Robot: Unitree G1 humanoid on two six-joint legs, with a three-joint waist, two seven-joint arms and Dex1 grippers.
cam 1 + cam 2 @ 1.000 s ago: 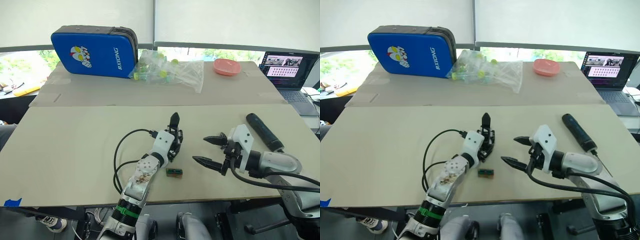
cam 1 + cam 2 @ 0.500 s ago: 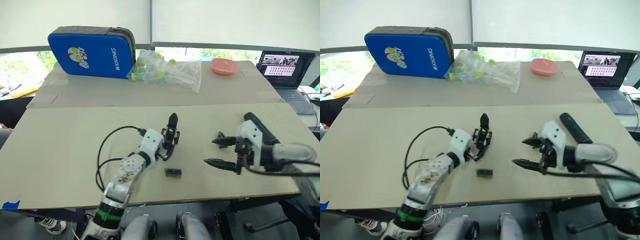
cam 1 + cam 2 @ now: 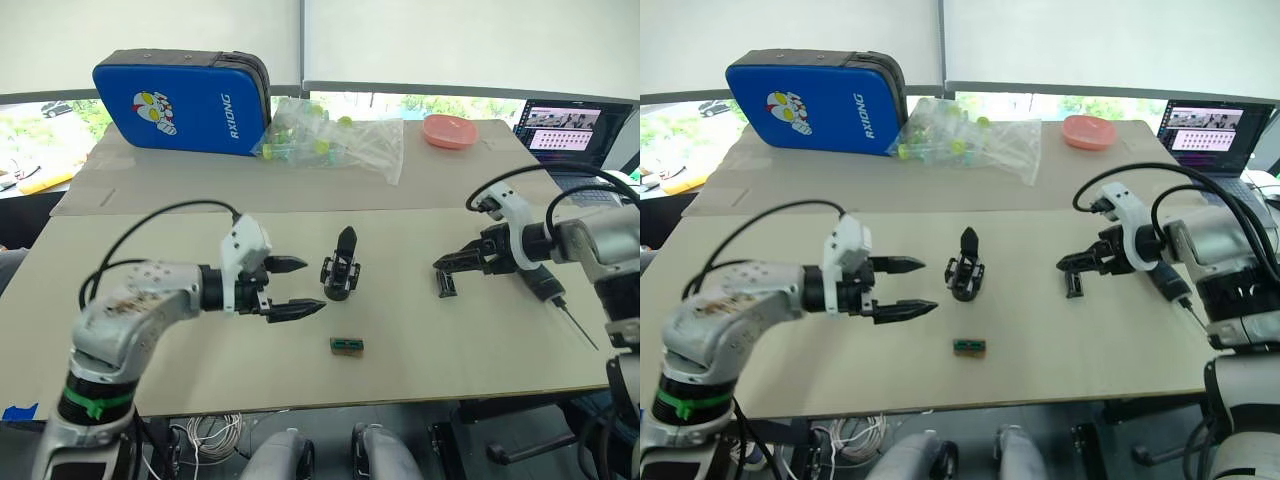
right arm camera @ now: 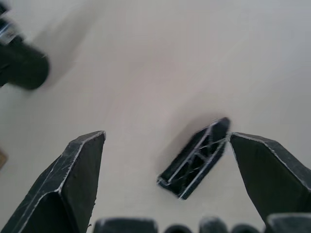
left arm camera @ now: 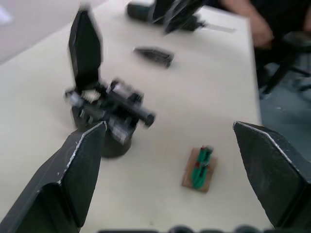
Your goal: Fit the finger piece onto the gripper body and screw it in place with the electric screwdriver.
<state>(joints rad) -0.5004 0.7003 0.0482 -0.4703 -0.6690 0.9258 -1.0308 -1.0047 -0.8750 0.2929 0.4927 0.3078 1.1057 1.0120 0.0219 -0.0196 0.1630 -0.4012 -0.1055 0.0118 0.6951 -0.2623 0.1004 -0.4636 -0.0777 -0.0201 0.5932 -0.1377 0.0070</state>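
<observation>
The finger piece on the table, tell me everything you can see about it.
The finger piece is a small black wedge that looks like plastic, with a ribbed, hollowed face seen from the right wrist camera and one end tapering. It lies flat on the beige table, loose and not fitted, to the right of the gripper body. The right gripper hangs just over it with its jaws open; nothing grips it. The electric screwdriver lies further right.

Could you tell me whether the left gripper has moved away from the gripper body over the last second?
Yes. The left gripper was right at the gripper body; it now sits open, apart from it, to the robot's left.
</observation>
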